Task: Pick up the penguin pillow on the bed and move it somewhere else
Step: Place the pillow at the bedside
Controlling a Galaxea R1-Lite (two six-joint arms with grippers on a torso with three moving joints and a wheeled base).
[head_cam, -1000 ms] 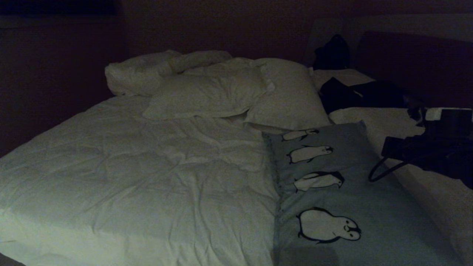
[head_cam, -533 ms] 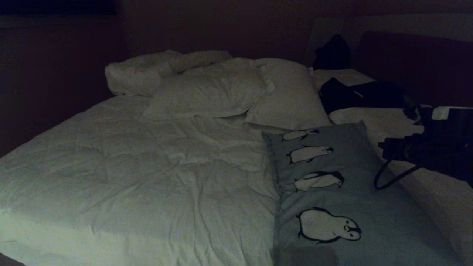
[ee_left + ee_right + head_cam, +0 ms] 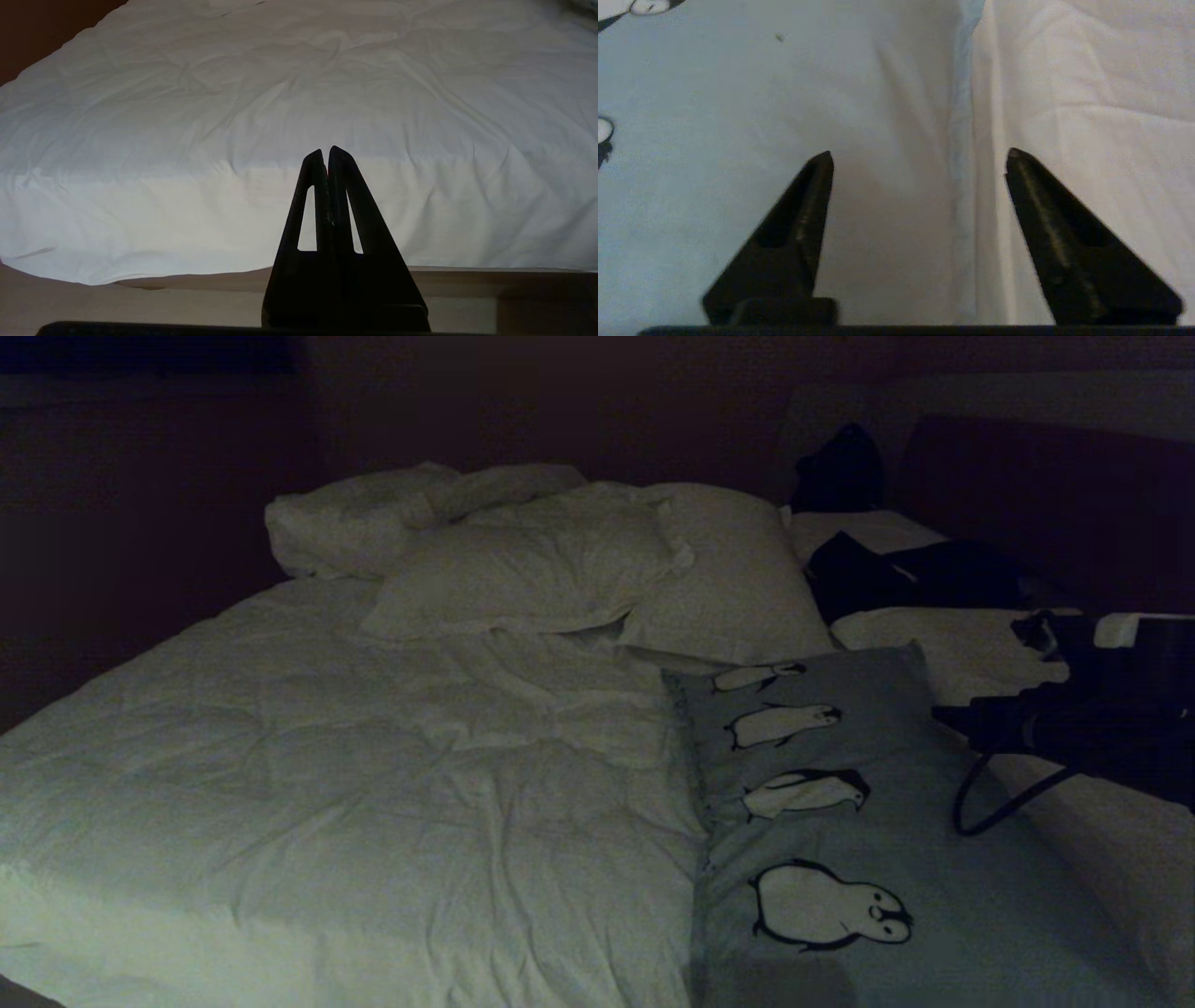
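While the room is dim, the head view shows a wide bed point(image 3: 308, 784) w/ a rumpled white duvet point(image 3: 373, 821) filling most of the scene, and a dark headboard point(image 3: 1046, 495) at the far right. Two or three plain white pillows point(image 3: 541, 560) are piled toward the far end. The penguin pillow point(image 3: 868, 840) lies flat on the bed's right side, light blue-grey, w/ a row of four black-and-white penguins running along its length; its left edge touches the duvet. Dark items point(image 3: 906, 574), perhaps clothing, lie beyond it near the headboard; too dark to tell what they are. The right gripper point(image 3: 917, 161) comes in from the right edge of the head view, low over the right side of the penguin pillow, w/ a black cable loop point(image 3: 1004, 793) hanging under the arm. In the right wrist view its two black fingers point(image 3: 803, 219) stand wide apart w/ nothing between them, straddling the pillow's seamed edge: one finger over blue-grey fabric, the other over white bedding. Contact w/ the fabric can't be judged. The left gripper point(image 3: 325, 151) shows only in its own wrist view, fingers pressed together, empty, pointing at the near edge of the duvet, apart from it.
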